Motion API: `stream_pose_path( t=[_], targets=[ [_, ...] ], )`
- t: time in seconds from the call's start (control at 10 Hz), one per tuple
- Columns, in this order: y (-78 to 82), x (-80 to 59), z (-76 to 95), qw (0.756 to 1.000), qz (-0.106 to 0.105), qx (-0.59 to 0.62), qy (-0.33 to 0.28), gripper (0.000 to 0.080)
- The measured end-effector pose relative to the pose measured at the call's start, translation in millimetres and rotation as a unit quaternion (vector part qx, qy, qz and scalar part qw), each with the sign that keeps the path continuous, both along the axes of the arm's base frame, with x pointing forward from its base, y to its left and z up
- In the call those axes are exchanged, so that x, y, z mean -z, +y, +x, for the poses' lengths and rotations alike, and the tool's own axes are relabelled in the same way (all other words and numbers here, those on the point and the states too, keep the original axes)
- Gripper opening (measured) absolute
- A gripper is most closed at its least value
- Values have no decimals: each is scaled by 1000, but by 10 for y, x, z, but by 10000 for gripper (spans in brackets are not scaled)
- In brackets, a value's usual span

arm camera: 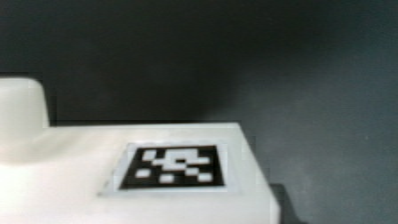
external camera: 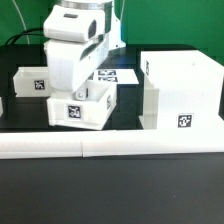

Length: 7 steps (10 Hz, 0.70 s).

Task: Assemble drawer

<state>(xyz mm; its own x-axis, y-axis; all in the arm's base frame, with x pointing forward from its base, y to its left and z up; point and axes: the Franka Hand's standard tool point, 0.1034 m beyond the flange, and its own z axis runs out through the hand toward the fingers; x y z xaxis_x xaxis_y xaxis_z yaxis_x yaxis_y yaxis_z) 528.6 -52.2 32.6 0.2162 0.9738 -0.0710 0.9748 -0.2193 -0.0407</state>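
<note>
In the exterior view a small white drawer tray (external camera: pixel 84 110) with a square tag on its front lies in the middle of the dark table. My gripper (external camera: pixel 76 96) is down on one of its walls; the fingertips are hidden by the hand and the tray. A second small tray (external camera: pixel 34 83) lies to the exterior view's left. The large boxy housing (external camera: pixel 181 90) stands at the exterior view's right, apart from both trays. The wrist view shows a tagged white tray face (arm camera: pixel 175 166) very close, with a rounded knob (arm camera: pixel 18 112) beside it. No fingers show there.
A long white bar (external camera: pixel 120 146) runs along the front of the table. The marker board (external camera: pixel 118 75) lies flat behind the middle tray. The arm's white body (external camera: pixel 72 40) rises above the tray. Dark table (arm camera: pixel 267 60) fills the rest of the wrist view.
</note>
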Motion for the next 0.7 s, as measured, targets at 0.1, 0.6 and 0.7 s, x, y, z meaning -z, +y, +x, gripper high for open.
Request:
stream_pose_path(
  t=[0.1, 0.6, 0.7],
  targets=[
    [-20, 4, -8, 1000, -1, -23, 2, 42],
    [28, 10, 37, 998, 0, -60, 7, 42],
    [58, 27, 87, 998, 1, -62, 8, 42]
  ],
)
